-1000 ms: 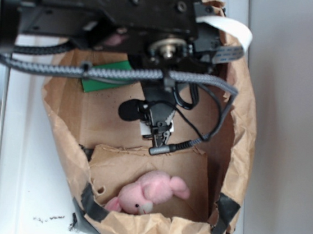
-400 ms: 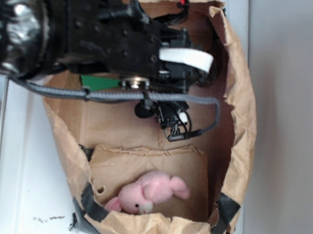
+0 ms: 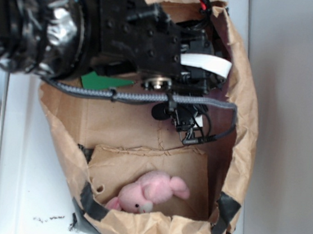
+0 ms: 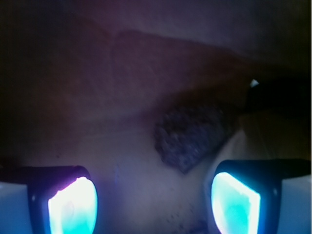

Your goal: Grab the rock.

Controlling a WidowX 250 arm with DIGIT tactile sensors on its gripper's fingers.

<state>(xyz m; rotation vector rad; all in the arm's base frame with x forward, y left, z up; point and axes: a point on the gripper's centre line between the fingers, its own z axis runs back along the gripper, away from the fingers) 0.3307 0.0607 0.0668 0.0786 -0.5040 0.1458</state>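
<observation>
Approach phase of the grasp, shown inside the paper bag (image 3: 239,132). The rock (image 4: 190,139) is seen only in the wrist view, lying on the bag's floor just ahead of the gripper (image 4: 155,202) and slightly toward its right-hand fingertip; in the exterior view it is hidden beneath the arm. The two fingertips (image 4: 73,204) are held apart, with nothing between them, and neither is touching the rock. For a sound grasp, the gripper is best shifted a little toward the rock so that the lump is centred in the gap, then lowered until the pads flank its widest part before closure; the rough, rounded surface is judged likely to slip if pinched near its top. Care is needed beside the bag wall, which stands close to the rock. Counted: one rock, one pink plush toy (image 3: 148,192) lying well away from the rock, one green block (image 3: 101,81) partly covered by the arm, one bag
</observation>
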